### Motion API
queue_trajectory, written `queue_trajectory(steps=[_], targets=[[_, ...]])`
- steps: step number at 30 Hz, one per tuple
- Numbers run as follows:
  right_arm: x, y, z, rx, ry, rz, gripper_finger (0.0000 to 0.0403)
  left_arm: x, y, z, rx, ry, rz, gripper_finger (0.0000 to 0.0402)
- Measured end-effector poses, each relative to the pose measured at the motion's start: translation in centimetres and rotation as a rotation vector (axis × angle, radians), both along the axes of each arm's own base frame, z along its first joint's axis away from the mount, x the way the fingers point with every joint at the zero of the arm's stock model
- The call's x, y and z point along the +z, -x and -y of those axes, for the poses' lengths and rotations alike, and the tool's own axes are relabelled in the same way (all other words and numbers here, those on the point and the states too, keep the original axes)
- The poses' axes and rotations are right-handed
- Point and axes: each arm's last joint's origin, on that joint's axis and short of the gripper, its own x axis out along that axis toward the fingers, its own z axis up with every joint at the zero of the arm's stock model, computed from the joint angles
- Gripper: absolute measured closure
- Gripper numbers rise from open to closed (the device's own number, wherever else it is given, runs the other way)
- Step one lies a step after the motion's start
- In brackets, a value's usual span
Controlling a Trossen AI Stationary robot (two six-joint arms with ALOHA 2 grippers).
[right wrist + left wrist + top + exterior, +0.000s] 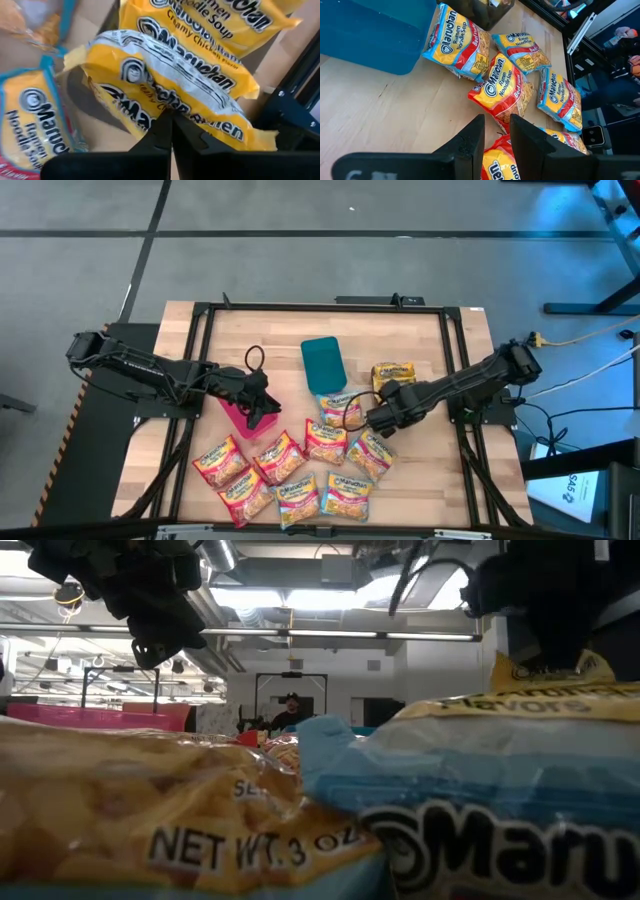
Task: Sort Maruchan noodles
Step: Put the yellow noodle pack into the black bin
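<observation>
Several Maruchan noodle packets in red and light-blue wrappers [300, 465] lie flat on the near half of the wooden table. Two yellow packets [392, 372] are at the right; one hangs in the air from my right gripper and partly hides the other in the right wrist view. My right gripper [384, 416] [172, 122] points down at the upper yellow packet and is shut on it. My left gripper [258, 406] [497, 135] hangs open above the pink bin [238, 418], nothing between its fingers. A teal bin [323, 363] stands behind the packets. My right gripper pinches the upper yellow packet at its wrapper's edge [167, 107] between its two fingertips, coming from above and pointing steeply down. The packet hangs tilted, lifted clear of the second yellow packet; a dark bin lies under it.
A light-blue packet [30, 115] lies beside the held one. The black frame rails [452, 340] border the table's sides. Bare wood [260, 330] shows at the far left of the table.
</observation>
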Motion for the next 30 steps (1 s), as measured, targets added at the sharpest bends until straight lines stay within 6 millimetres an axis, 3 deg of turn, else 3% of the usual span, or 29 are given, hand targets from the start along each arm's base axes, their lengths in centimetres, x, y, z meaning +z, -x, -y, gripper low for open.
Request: queue_trajectory(steps=[12,21,30], targets=[[-0.7,-0.1,-0.1,-0.016,-0.023,0.022,0.0394,0.0,0.0,0.0,0.000,0.000,-0.002,0.0317],[3.2,-0.2,0.0,-0.012,0.022,0.010,0.0394,0.0,0.0,0.0,0.000,-0.001,-0.005,0.0317],[1.2,0.5,0.1,-0.043,0.022,-0.055,0.0398,-0.1,0.1,0.0,-0.001,-0.002,-0.010,0.0317]])
